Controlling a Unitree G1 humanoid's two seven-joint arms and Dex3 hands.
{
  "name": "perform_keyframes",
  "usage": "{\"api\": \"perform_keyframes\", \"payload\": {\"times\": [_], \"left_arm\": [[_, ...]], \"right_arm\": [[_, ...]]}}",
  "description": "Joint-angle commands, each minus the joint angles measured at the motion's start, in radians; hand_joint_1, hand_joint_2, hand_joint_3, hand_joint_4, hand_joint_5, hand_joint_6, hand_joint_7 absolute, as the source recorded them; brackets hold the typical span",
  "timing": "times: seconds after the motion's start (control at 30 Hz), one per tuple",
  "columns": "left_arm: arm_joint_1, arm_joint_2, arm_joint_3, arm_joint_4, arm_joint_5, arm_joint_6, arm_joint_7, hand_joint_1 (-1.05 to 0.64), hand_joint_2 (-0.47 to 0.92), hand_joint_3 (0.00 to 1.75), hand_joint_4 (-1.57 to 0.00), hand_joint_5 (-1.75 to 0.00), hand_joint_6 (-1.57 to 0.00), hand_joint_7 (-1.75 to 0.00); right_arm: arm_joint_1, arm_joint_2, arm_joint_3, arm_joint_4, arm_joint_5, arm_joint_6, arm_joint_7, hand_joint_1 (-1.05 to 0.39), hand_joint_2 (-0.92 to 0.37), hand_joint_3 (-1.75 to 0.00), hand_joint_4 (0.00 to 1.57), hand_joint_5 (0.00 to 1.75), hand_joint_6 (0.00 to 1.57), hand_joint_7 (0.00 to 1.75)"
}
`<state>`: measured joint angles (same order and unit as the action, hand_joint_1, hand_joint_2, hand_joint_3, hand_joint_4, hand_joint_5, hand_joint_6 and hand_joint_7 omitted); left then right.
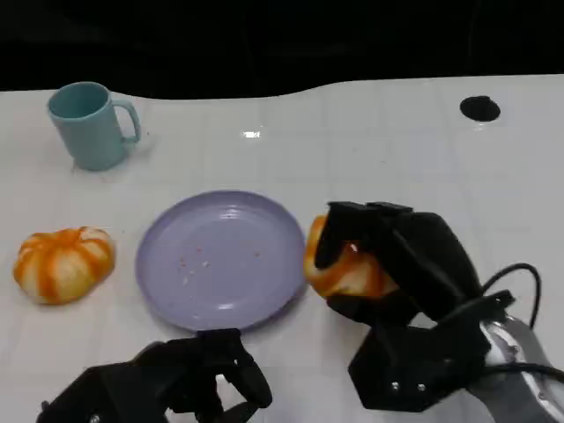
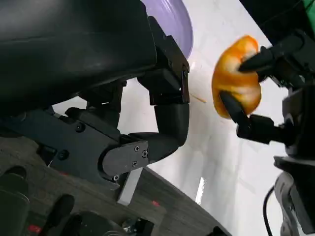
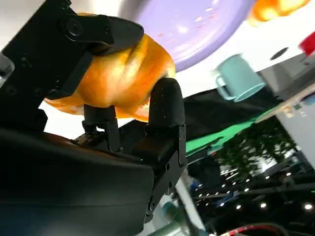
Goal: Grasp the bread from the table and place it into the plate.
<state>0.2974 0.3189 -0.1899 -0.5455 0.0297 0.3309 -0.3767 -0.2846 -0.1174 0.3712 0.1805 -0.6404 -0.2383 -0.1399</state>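
Observation:
An orange glazed bread (image 1: 348, 273) sits in the grip of my right hand (image 1: 397, 264), just right of the lilac plate (image 1: 220, 257); the fingers wrap over and under it. The same bread (image 2: 236, 83) shows between the right hand's fingers (image 2: 246, 120) in the left wrist view, and bread (image 3: 118, 73) fills the right hand's grasp in the right wrist view, with the plate (image 3: 197, 27) beyond. A second orange bread (image 1: 63, 263) lies on the table left of the plate. My left hand (image 1: 189, 379) hovers at the table's near edge with fingers curled, holding nothing.
A teal mug (image 1: 88, 123) stands at the far left. A small black round spot (image 1: 479, 108) lies at the far right on the white table (image 1: 352, 150). A cable (image 1: 520, 273) loops by my right wrist.

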Motion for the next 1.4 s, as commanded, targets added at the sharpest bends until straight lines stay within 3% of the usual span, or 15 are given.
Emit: {"api": "perform_keyframes", "payload": {"times": [0.03,0.33,0.5,0.53,0.6,0.63,0.77,0.83,0.87,0.9,0.93,1.0,1.1,1.2,1.4], "left_arm": [[0.016,0.007,-0.003,-0.007,0.005,-0.016,0.007,-0.32,0.79,0.73,-0.63,-1.75,-0.59,-1.47],[0.043,0.003,-0.002,-0.032,0.003,-0.014,0.009,-0.31,0.80,0.74,-0.63,-1.75,-0.59,-1.47],[0.049,0.005,-0.005,-0.043,0.011,-0.010,0.010,-0.31,0.80,0.74,-0.64,-1.75,-0.59,-1.46],[0.050,0.007,-0.006,-0.046,0.016,-0.008,0.012,-0.31,0.80,0.74,-0.64,-1.75,-0.59,-1.46],[0.051,0.007,-0.006,-0.049,0.020,-0.007,0.014,-0.30,0.80,0.74,-0.65,-1.75,-0.58,-1.44],[0.052,0.007,-0.006,-0.049,0.020,-0.007,0.014,-0.29,0.80,0.74,-0.65,-1.75,-0.58,-1.44],[0.050,0.006,-0.009,-0.052,0.022,-0.004,0.012,-0.29,0.80,0.73,-0.63,-1.75,-0.58,-1.43],[0.050,0.006,-0.011,-0.057,0.025,0.001,0.013,-0.30,0.80,0.73,-0.62,-1.75,-0.59,-1.43],[0.050,0.007,-0.012,-0.062,0.028,0.006,0.013,-0.30,0.80,0.73,-0.62,-1.75,-0.59,-1.43],[0.049,0.008,-0.013,-0.065,0.030,0.009,0.013,-0.30,0.80,0.74,-0.62,-1.75,-0.58,-1.43],[0.049,0.008,-0.013,-0.067,0.031,0.011,0.013,-0.30,0.80,0.74,-0.62,-1.75,-0.58,-1.43],[0.049,0.007,-0.012,-0.068,0.031,0.012,0.012,-0.30,0.80,0.73,-0.62,-1.75,-0.58,-1.44],[0.050,0.011,-0.011,-0.070,0.033,0.008,0.009,-0.30,0.80,0.74,-0.62,-1.75,-0.58,-1.44],[0.050,0.011,-0.009,-0.071,0.031,0.012,0.009,-0.31,0.80,0.74,-0.62,-1.75,-0.58,-1.44],[0.046,0.006,-0.008,-0.059,0.026,0.003,0.010,-0.31,0.79,0.74,-0.63,-1.75,-0.59,-1.44]], "right_arm": [[-0.054,0.039,0.018,0.065,0.022,-0.008,0.001,-0.11,-0.39,-1.20,0.89,1.75,0.67,1.74],[-0.189,0.140,0.066,0.259,0.018,-0.010,-0.024,-0.10,-0.40,-1.18,0.86,1.75,0.65,1.75],[-0.275,0.189,0.082,0.390,0.026,-0.010,-0.039,-0.13,-0.46,-1.04,0.81,1.75,0.60,1.73],[-0.291,0.201,0.080,0.414,0.035,-0.007,-0.032,-0.14,-0.50,-0.99,0.80,1.75,0.60,1.70],[-0.322,0.223,0.077,0.461,0.045,-0.007,-0.031,-0.16,-0.57,-0.88,0.77,1.75,0.65,1.42],[-0.337,0.232,0.076,0.486,0.049,-0.006,-0.034,-0.16,-0.59,-0.87,0.77,1.75,0.67,1.37],[-0.403,0.263,0.077,0.572,0.058,0.047,-0.009,-0.15,-0.63,-0.82,0.69,1.72,0.61,1.40],[-0.427,0.273,0.077,0.589,0.065,0.097,0.033,-0.18,-0.73,-0.64,0.64,1.51,0.63,1.15],[-0.436,0.274,0.078,0.590,0.068,0.116,0.060,-0.20,-0.77,-0.54,0.64,1.30,0.65,1.00],[-0.443,0.267,0.088,0.587,0.063,0.124,0.084,-0.23,-0.82,-0.38,0.65,1.00,0.68,0.73],[-0.450,0.258,0.102,0.581,0.055,0.131,0.112,-0.25,-0.86,-0.28,0.65,0.81,0.70,0.54],[-0.457,0.238,0.128,0.555,0.036,0.152,0.170,-0.34,-0.91,-0.19,0.46,0.50,0.59,0.25],[-0.458,0.212,0.167,0.497,0.003,0.206,0.250,-0.53,-0.92,-0.19,0.19,0.30,0.39,0.08],[-0.448,0.195,0.187,0.433,-0.010,0.257,0.319,-0.66,-0.92,-0.26,0.05,0.21,0.24,0.01],[-0.419,0.164,0.196,0.308,0.001,0.324,0.416,-0.80,-0.92,-0.38,0.00,0.10,0.11,0.00]]}}
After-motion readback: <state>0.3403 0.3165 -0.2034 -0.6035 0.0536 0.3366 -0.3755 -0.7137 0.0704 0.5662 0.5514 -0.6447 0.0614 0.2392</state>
